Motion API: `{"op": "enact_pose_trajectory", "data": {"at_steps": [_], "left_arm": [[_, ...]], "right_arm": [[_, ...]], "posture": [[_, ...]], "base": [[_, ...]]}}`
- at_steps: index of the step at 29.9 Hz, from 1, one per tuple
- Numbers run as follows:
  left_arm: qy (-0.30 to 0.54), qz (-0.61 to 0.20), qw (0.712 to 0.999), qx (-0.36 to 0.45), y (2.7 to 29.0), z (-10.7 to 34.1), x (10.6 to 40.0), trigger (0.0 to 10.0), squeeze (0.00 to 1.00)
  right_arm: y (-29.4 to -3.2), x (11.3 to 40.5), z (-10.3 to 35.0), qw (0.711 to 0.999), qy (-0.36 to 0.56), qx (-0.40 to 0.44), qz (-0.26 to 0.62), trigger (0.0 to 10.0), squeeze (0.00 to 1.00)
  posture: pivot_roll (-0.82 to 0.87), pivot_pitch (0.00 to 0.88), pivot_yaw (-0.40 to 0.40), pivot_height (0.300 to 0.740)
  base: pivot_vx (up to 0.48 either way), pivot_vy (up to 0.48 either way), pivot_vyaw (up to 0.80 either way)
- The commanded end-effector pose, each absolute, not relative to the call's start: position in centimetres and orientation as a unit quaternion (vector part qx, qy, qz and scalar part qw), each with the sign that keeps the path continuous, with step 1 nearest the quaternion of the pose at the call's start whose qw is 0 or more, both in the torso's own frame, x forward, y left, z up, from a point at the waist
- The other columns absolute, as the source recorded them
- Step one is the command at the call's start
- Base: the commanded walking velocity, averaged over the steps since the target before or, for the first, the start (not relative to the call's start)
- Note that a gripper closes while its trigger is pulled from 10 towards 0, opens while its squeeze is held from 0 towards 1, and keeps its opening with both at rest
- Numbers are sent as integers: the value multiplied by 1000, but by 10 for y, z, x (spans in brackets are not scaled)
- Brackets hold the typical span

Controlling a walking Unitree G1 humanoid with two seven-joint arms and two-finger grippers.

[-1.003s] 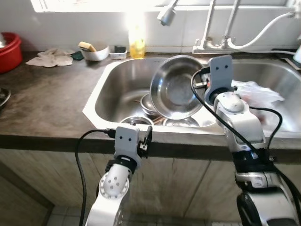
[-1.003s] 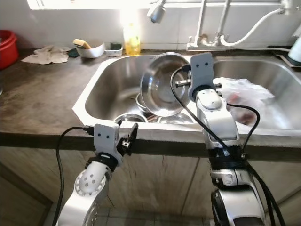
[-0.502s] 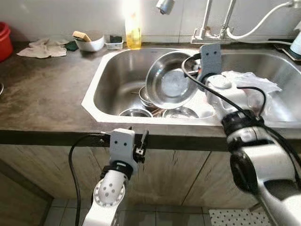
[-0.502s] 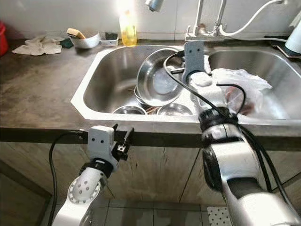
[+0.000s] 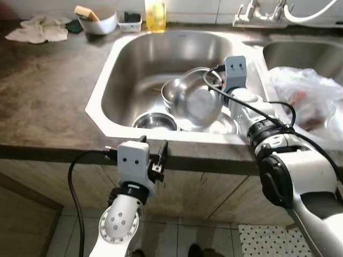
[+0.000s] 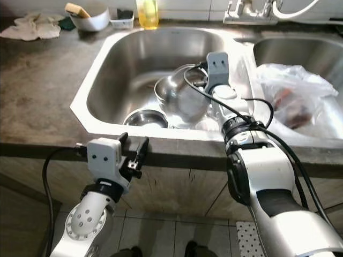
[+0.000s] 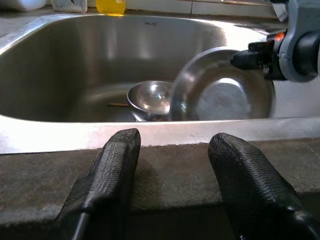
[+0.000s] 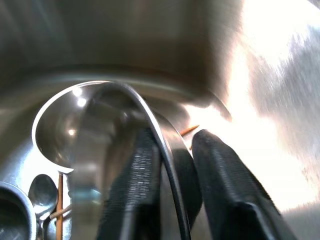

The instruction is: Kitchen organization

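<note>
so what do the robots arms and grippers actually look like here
Both arms are silver-grey with rounded joint housings; the left one's has a ring of small holes. Each wrist carries a grey boxy block with two small dark dots, fed by looping black cables. The left gripper and right gripper each have two long black fingers with a textured surface.

Yellow soap btl (image 5: 156, 7) & rag (image 5: 36, 29) at counter's back edge

- I see a dark, mottled stone countertop (image 5: 48, 101) stretching to my left.
- Below its front edge are pale wooden cabinet fronts (image 5: 203, 198).
- The floor (image 5: 177, 241) is grey tile, with a white dotted mat (image 5: 265, 241) lying at lower right.
- Bright glare falls on the steel.
</note>
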State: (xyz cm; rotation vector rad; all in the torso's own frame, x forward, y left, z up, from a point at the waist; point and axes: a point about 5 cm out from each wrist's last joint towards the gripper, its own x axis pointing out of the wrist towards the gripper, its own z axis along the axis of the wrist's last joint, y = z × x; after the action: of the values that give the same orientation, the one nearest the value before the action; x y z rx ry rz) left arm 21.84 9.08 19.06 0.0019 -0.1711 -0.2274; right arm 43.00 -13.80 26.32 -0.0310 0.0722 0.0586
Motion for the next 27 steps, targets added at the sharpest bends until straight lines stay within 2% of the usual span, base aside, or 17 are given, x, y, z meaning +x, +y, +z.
{"op": "enact_pose_trajectory", "data": {"at_steps": [1, 2, 7, 27], "left_arm": [[-24, -119, 993, 1, 88, 171, 216, 10000, 0], [-24, -120, 992, 0, 87, 171, 217, 10000, 0], [-24, -121, 992, 1, 88, 169, 220, 10000, 0], [-24, -121, 992, 1, 88, 169, 220, 10000, 0]], "right_arm": [[-138, 431, 278, 1000, 6, -9, 28, 10000, 1000], [-142, 431, 284, 1000, -16, -9, 15, 10000, 0], [-150, 429, 293, 999, -47, 0, -8, 10000, 0], [-150, 429, 293, 999, -47, 0, -8, 10000, 0]], "posture": [[103, 323, -53, 740], [106, 310, -52, 740], [100, 286, -45, 740], [100, 286, -45, 740]], "base": [[0, 0, 0], [0, 0, 0], [0, 0, 0], [0, 0, 0]]}}
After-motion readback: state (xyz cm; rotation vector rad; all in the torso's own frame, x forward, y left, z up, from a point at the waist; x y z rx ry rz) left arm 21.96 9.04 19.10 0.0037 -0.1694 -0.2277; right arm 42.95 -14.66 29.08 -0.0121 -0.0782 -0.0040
